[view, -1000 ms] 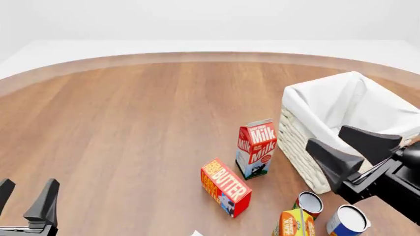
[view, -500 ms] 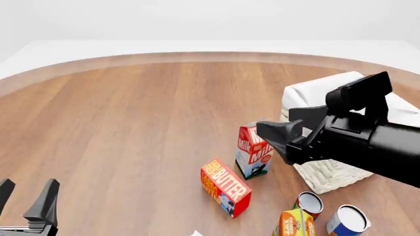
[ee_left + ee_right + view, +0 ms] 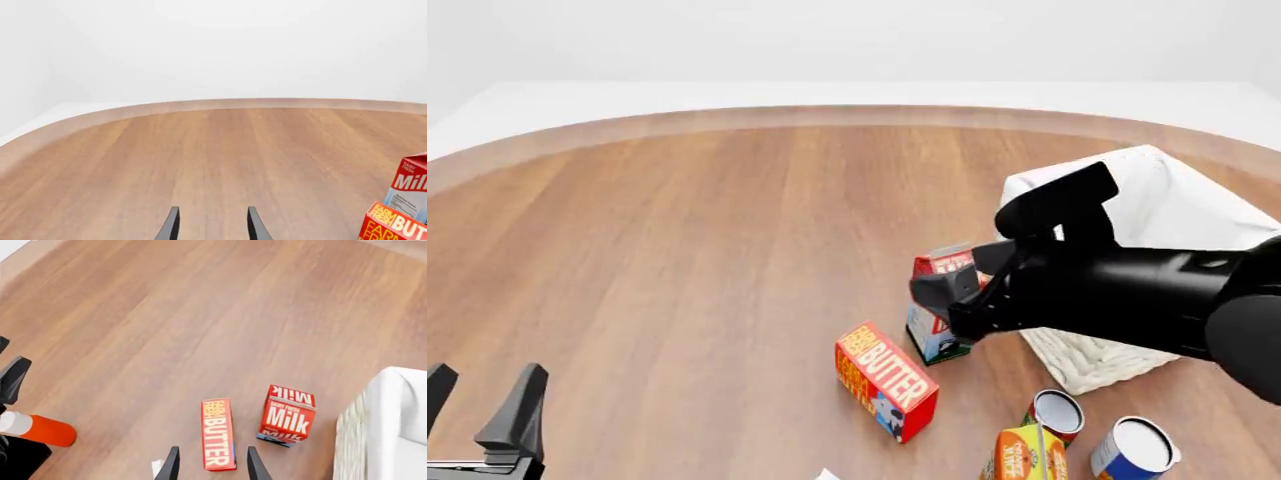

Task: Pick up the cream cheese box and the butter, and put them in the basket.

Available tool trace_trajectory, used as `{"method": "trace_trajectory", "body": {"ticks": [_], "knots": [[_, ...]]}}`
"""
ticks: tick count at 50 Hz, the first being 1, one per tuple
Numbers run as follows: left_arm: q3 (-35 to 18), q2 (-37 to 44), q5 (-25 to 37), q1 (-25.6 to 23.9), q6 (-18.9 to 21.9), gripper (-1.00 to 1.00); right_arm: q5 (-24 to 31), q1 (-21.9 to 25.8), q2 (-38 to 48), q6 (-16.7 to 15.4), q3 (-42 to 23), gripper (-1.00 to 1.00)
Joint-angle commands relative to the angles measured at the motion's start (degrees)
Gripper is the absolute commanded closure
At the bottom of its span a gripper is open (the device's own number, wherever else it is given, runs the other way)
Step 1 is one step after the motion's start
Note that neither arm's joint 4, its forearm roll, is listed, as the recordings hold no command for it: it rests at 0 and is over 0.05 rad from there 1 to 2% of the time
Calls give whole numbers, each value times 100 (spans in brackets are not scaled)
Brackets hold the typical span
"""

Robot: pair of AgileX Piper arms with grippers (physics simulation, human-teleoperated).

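The counter (image 3: 694, 250) carries everything. The basket (image 3: 1174, 200) sits at its right, partly behind my right arm. The butter (image 3: 217, 435) lies flat just beside the upright Milk carton (image 3: 287, 415), apart from it. I judge it a light, stiff carton with slick printed faces, best taken across its narrow width at the middle. My right jaws (image 3: 210, 465) hang spread and empty above it. My left jaws (image 3: 481, 405) are spread too, well apart. I cannot make out the cream cheese box.
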Motion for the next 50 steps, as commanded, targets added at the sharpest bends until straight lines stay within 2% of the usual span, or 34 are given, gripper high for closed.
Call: {"method": "trace_trajectory", "body": {"ticks": [1,7,11,24,32,33,40,50], "knots": [[0,0,0,0,0,-100,-152,-137,486,-253,244,-100],[0,0,0,0,0,-100,-117,-147,699,-319,108,-100],[0,0,0,0,0,-100,-335,-121,953,-239,239,-100],[0,0,0,0,0,-100,-334,-3,1509,-195,-19,-100],[0,0,0,0,0,-100,-814,84,1830,31,322,-100],[0,0,0,0,0,-100,-874,155,1864,174,362,-100],[0,0,0,0,0,-100,-1121,119,1982,237,571,-100],[0,0,0,0,0,-100,-1068,162,1967,214,543,-100]]}}
